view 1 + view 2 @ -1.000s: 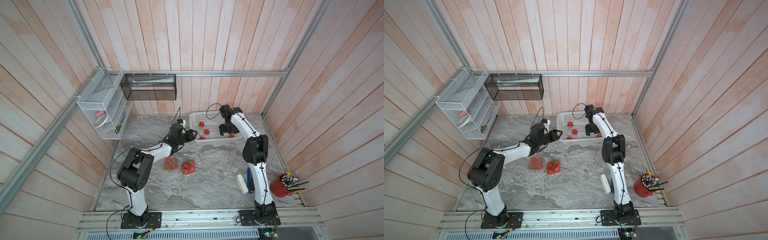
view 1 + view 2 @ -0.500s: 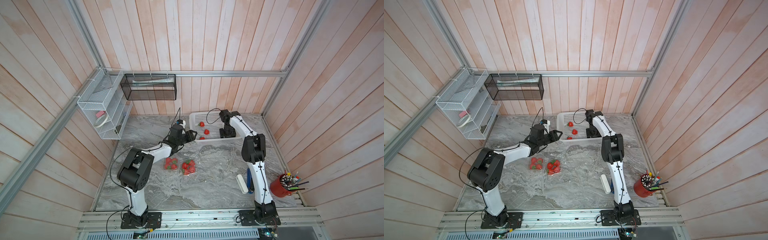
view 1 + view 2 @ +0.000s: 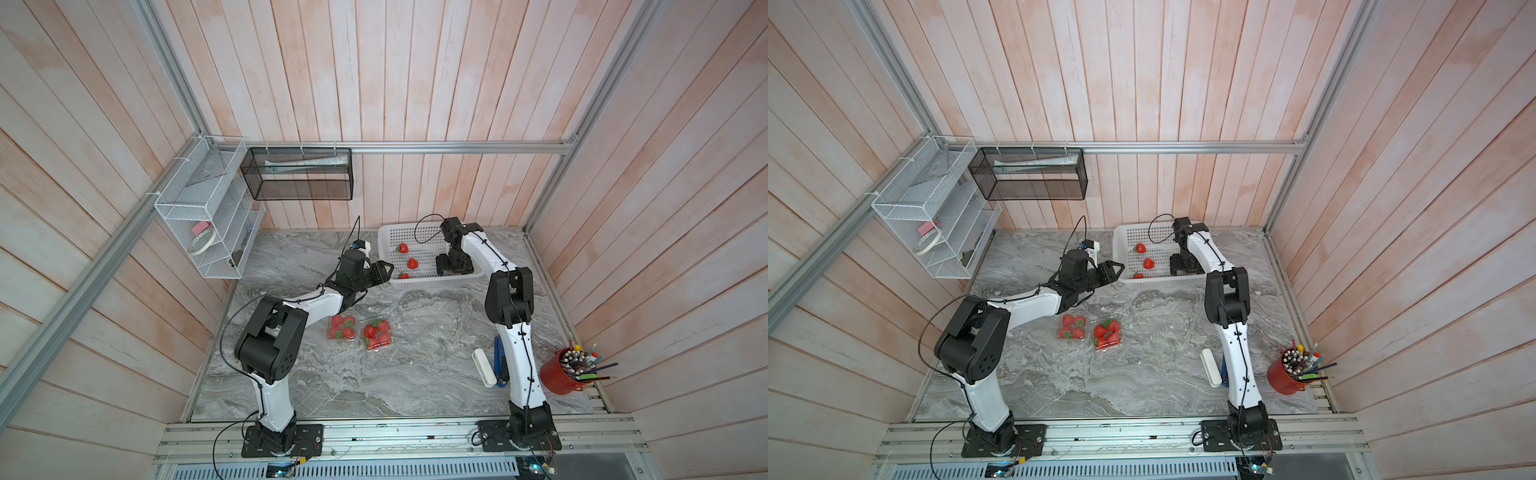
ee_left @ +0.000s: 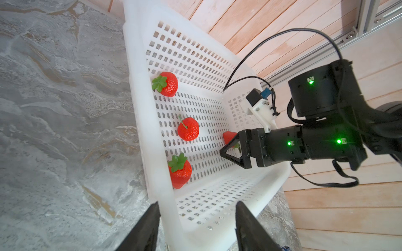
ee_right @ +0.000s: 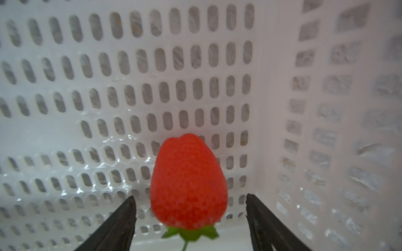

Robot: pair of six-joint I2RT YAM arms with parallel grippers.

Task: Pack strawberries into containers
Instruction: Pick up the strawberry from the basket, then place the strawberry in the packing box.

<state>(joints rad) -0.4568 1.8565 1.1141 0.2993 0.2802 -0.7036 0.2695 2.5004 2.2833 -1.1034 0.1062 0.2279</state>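
Three strawberries (image 3: pixel 412 263) (image 4: pixel 188 129) lie loose in the left half of the white perforated basket (image 3: pixel 432 284) (image 4: pixel 139 108). A fourth strawberry (image 5: pixel 188 182) lies on the basket floor between the fingers of my right gripper (image 5: pixel 189 195) (image 3: pixel 453 270), which is open with a gap on each side of it. My left gripper (image 4: pixel 196 203) (image 3: pixel 384 271) is half open across the basket's near left corner, one finger outside each wall. Two clear containers (image 3: pixel 354 338) (image 3: pixel 376 348), each holding several strawberries, sit on the marble beside the left forearm.
A red pencil cup (image 3: pixel 561 376) stands at the front right. A white bar (image 3: pixel 484 368) and a blue object (image 3: pixel 498 361) lie by the right arm's base. A white wire shelf (image 3: pixel 208 216) and a black mesh basket (image 3: pixel 297 174) hang on the walls.
The right gripper has shifted a little left and down inside the basket, onto the strawberry that showed beside it a second ago. The left arm has not moved.
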